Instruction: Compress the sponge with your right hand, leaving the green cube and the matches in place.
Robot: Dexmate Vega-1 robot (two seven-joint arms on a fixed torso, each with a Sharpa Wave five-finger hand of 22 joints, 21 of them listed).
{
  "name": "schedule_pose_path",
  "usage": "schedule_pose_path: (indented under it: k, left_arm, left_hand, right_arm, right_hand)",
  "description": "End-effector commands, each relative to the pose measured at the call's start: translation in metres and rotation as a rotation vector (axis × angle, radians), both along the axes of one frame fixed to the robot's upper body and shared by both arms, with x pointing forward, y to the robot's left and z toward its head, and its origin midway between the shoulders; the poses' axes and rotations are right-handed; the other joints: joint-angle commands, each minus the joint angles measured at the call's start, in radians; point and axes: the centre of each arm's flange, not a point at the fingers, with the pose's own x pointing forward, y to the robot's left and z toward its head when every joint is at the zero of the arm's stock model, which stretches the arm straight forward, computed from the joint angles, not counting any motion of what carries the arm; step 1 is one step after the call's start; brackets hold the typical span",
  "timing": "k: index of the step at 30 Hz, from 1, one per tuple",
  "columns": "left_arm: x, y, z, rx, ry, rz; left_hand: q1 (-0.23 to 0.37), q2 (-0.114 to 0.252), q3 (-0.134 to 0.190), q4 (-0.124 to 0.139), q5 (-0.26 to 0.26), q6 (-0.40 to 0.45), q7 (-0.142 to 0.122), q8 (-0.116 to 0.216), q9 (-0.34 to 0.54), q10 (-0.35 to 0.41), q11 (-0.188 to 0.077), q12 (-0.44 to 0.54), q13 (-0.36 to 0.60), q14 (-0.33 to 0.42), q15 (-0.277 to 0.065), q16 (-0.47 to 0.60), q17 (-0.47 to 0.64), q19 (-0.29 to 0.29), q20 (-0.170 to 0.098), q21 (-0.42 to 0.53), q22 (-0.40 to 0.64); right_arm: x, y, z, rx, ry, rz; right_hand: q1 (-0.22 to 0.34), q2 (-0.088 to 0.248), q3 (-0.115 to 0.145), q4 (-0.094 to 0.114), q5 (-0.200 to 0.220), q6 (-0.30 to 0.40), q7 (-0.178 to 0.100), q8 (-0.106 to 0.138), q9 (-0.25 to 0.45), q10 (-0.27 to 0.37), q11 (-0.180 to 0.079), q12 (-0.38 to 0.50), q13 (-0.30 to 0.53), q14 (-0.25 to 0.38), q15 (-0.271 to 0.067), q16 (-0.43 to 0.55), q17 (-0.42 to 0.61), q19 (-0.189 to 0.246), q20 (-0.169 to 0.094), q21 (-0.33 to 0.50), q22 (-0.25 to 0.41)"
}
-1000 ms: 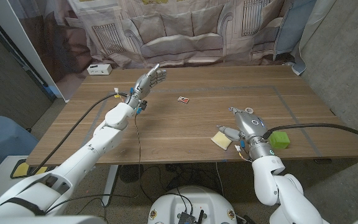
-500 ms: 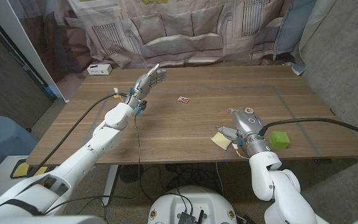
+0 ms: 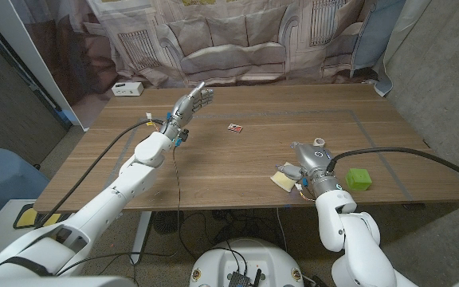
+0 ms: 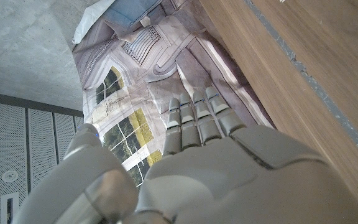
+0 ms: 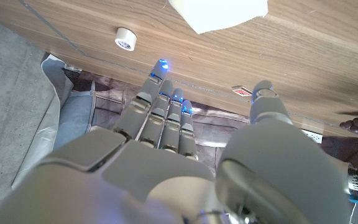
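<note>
One sloppy sweep and I'd bump the green cube. My right hand hangs with fingers spread, empty, just beside the yellow sponge near the table's front edge; matches sit well apart.

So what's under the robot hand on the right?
The right robot hand hovers beside the pale yellow sponge, over the wooden table. Its palm hides part of the sponge, so contact is unclear. The green cube sits apart.

White arms, grey hands, black cables
</note>
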Motion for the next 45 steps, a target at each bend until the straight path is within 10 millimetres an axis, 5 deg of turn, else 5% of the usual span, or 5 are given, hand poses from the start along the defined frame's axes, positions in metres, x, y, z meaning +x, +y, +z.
schedule_pose_path:
  k: [1, 25, 45]
  left_arm:
    - [0.000, -0.002, -0.003, -0.010, 0.004, -0.004]
    - [-0.002, -0.001, 0.000, -0.005, 0.002, 0.000]
    - [0.002, -0.008, 0.007, 0.012, -0.001, -0.010]
  left_hand:
    - [-0.003, 0.010, 0.004, -0.006, -0.001, 0.012, -0.001, -0.001, 0.005, 0.004, 0.004, -0.002, 0.006, 0.012, 0.000, 0.000, 0.006, 0.007, 0.000, -0.001, 0.005]
    - [-0.002, 0.013, 0.004, -0.008, -0.001, 0.012, -0.001, -0.002, 0.005, 0.006, 0.002, -0.004, 0.006, 0.013, 0.000, -0.001, 0.006, 0.008, 0.000, -0.004, 0.005]
    - [-0.002, 0.015, 0.005, -0.010, -0.002, 0.014, 0.000, -0.001, 0.005, 0.006, 0.000, -0.006, 0.006, 0.013, 0.002, -0.001, 0.006, 0.009, 0.000, -0.006, 0.005]
  right_arm:
    - [0.007, 0.006, -0.002, -0.032, 0.041, -0.022]
    - [0.019, 0.014, -0.008, -0.047, 0.064, -0.034]
    - [0.034, 0.016, -0.018, -0.119, 0.075, -0.107]
  right_hand:
    - [0.023, -0.012, 0.001, -0.006, 0.007, 0.003, 0.006, -0.004, 0.002, 0.003, 0.001, -0.004, 0.000, 0.009, 0.004, 0.005, 0.001, 0.019, -0.001, 0.004, 0.004]
    - [0.074, -0.019, 0.006, -0.012, 0.015, 0.020, 0.012, -0.003, 0.001, 0.026, -0.007, -0.007, 0.000, 0.048, -0.016, 0.020, 0.002, 0.058, -0.010, 0.010, 0.005]
    - [0.075, -0.024, -0.003, 0.001, 0.015, -0.001, -0.005, -0.015, 0.002, -0.004, -0.012, -0.026, 0.001, 0.015, -0.014, 0.010, 0.009, 0.034, -0.011, -0.007, 0.005]
